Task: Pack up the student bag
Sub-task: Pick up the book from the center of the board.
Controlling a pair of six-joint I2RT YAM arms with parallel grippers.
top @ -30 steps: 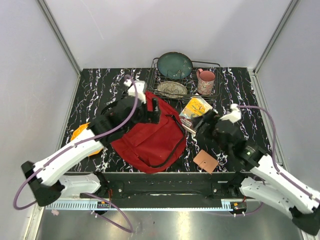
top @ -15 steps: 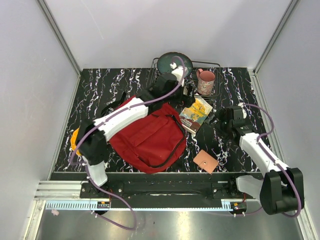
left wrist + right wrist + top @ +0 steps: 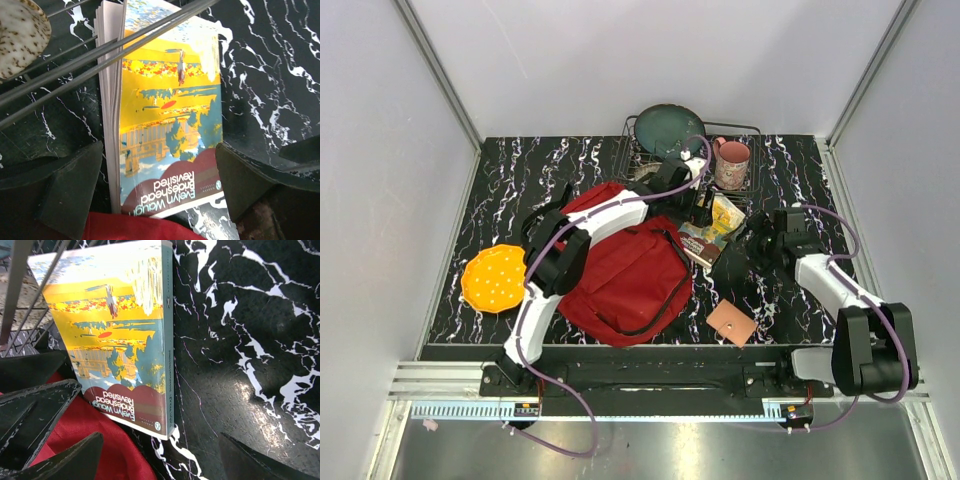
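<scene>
Left end effector (image 3: 157, 185) is right over the book (image 3: 170, 115), fingers spread wide. One finger sits off the page edge and one off the spine, nothing clamped. It's a yellow-and-blue paperback, "Brideshead Revisited", lying flat on the black marbled surface (image 3: 520, 180).

The student bag (image 3: 630, 270) lies slumped directly left of the book. Its red fabric meets the book's title end, and from my wrist views I can't tell which lies on top.

My right end effector (image 3: 165, 460) is on the book's right, low at the spine-side corner. It's open too, its fingers far apart and gripping nothing.

The wire rack (image 3: 625, 140) stands just beyond the book, and two of its rods cross the book's far end in my left wrist view. A speckled plate (image 3: 20, 35) rests in the rack, up and left of the book.

The pink mug (image 3: 731, 163) stands just past the book. A brown square (image 3: 731, 322) lies nearer to me than the book.
</scene>
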